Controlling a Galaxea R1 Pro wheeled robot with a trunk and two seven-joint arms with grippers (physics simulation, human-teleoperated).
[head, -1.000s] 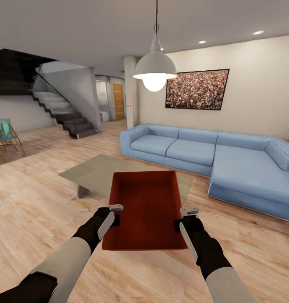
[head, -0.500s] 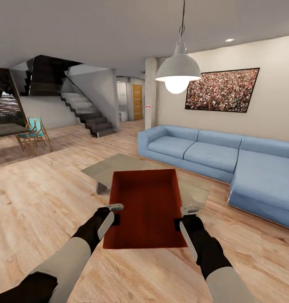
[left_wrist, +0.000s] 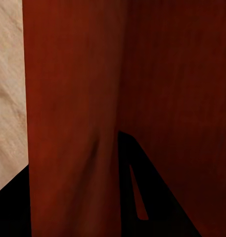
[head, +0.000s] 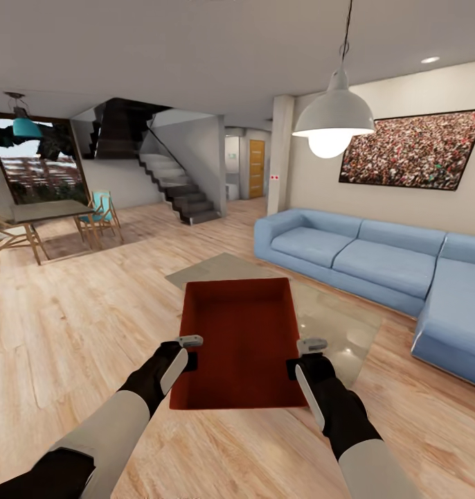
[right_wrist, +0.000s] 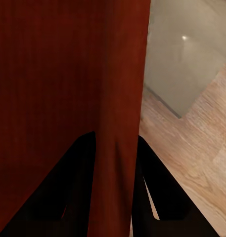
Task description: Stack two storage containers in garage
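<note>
Head view: the robot stands in the living room, on the light wood plank floor [head: 71, 333], w/ one orange-red storage container [head: 241, 346] held out in front at about chest height, level, open side up, nothing inside. Left gripper [head: 187, 352] clamps the container's left wall, right gripper [head: 301, 357] the right wall, both near the end closest to the robot. Behind the bin sits a low glass worktop [head: 334, 326], then the blue sofa [head: 376, 256]. Further back: stairs [head: 182, 197], a wooden door [head: 257, 168] down the hallway, dining table w/ chairs [head: 50, 222] at far left, pendant lamp [head: 333, 121] overhead. No second container to be seen from here, and no garage.

Left wrist view: the container wall [left_wrist: 73, 123] runs between the two dark fingers [left_wrist: 147, 197], one inside the bin, one outside. Narrow, pinched on the wall.

Right wrist view: same story, wall [right_wrist: 120, 98] caught between the fingers [right_wrist: 73, 192], glass worktop and plank floor beyond it.

My read: this is the carry leg, early in the task, bin no. 1 en route. To do it well, keep both arms at matched height & spacing so the bin stays flat and the thin walls aren't twisted or pulled apart. Turn the base slowly, steer clear of the worktop edge and sofa, head for the hallway. Grip sits at one end, so the far end could sag if jolted.
</note>
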